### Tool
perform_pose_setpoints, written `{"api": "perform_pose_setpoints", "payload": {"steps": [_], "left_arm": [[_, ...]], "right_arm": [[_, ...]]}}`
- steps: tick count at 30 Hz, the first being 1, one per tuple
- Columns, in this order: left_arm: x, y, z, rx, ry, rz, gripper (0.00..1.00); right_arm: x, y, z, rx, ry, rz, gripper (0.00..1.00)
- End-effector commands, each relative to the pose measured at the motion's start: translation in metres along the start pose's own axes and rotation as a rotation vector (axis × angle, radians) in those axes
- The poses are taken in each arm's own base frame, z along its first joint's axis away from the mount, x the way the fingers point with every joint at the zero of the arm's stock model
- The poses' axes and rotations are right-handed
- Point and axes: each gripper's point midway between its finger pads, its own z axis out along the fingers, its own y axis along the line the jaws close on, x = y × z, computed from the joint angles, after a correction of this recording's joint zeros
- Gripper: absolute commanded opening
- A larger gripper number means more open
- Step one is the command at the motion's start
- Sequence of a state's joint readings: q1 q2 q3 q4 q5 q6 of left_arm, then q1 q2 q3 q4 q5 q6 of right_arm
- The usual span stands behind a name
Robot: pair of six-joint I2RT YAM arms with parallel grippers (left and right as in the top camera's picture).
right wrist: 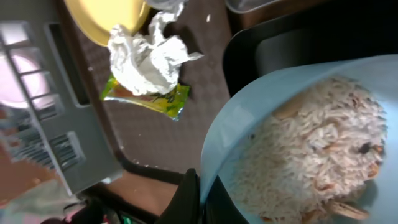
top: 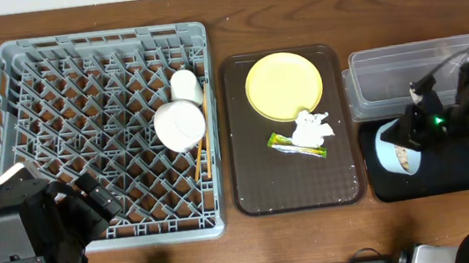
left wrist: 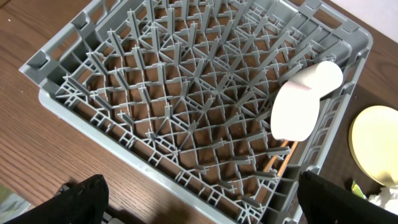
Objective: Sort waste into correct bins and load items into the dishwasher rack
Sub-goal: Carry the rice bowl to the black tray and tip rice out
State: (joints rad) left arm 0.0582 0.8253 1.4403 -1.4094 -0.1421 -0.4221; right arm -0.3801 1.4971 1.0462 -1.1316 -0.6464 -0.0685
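My right gripper (top: 412, 133) (right wrist: 203, 199) is shut on the rim of the light blue bowl (top: 389, 151) (right wrist: 249, 118), which tilts over the black tray (top: 451, 169) with rice-like food (right wrist: 311, 149) inside it. The clear tub (top: 388, 79) lies behind it. On the brown serving tray (top: 259, 191) are the yellow plate (top: 283, 82), the crumpled tissue (top: 311, 128) (right wrist: 148, 59) and the wrapper (top: 294, 147) (right wrist: 149, 98). The grey rack (top: 100, 39) (left wrist: 186, 93) holds a white bowl (top: 180, 124), a white cup (top: 186, 85) and chopsticks (top: 199, 158) (left wrist: 278, 163). Over the rack's front left corner, my left gripper (top: 79, 200) (left wrist: 211, 196) is open and holds nothing.
The rack fills the left of the wooden table, the brown serving tray the middle, and the two bins the right. Narrow strips of bare wood separate them. Dark equipment runs along the table's front edge.
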Motion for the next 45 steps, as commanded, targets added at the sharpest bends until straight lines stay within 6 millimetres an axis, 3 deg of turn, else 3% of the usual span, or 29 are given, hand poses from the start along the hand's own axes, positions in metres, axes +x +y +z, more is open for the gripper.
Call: {"api": "perform_pose_setpoints", "payload": {"steps": [1, 8, 14, 19, 29, 33, 38, 45], "left_arm": [[-0.002, 0.003, -0.001, -0.017, -0.011, -0.006, 0.98], [-0.002, 0.003, -0.001, -0.017, -0.011, -0.006, 0.98], [-0.002, 0.003, -0.001, -0.017, -0.011, -0.006, 0.98], [-0.002, 0.003, -0.001, -0.017, -0.011, -0.006, 0.98], [-0.002, 0.003, -0.001, -0.017, -0.011, -0.006, 0.98], [-0.002, 0.003, -0.001, -0.017, -0.011, -0.006, 0.98], [-0.002, 0.003, -0.001, -0.017, -0.011, -0.006, 0.98], [-0.002, 0.003, -0.001, -0.017, -0.011, -0.006, 0.98]], "right_arm": [[-0.003, 0.015, -0.009, -0.191, -0.062, -0.084, 0.01], [-0.01, 0.012, -0.033, -0.399, -0.216, -0.072, 0.01], [-0.013, -0.009, -0.055, -0.492, -0.365, 0.007, 0.03], [-0.016, -0.024, -0.075, -0.535, -0.503, 0.008, 0.11], [-0.027, -0.015, -0.113, -0.7, -0.677, 0.006, 0.05], [-0.025, -0.014, -0.112, -0.703, -0.667, 0.026, 0.05], [-0.015, -0.028, -0.091, -0.584, -0.568, 0.059, 0.1], [-0.005, -0.038, -0.075, -0.478, -0.46, 0.098, 0.3]]}}
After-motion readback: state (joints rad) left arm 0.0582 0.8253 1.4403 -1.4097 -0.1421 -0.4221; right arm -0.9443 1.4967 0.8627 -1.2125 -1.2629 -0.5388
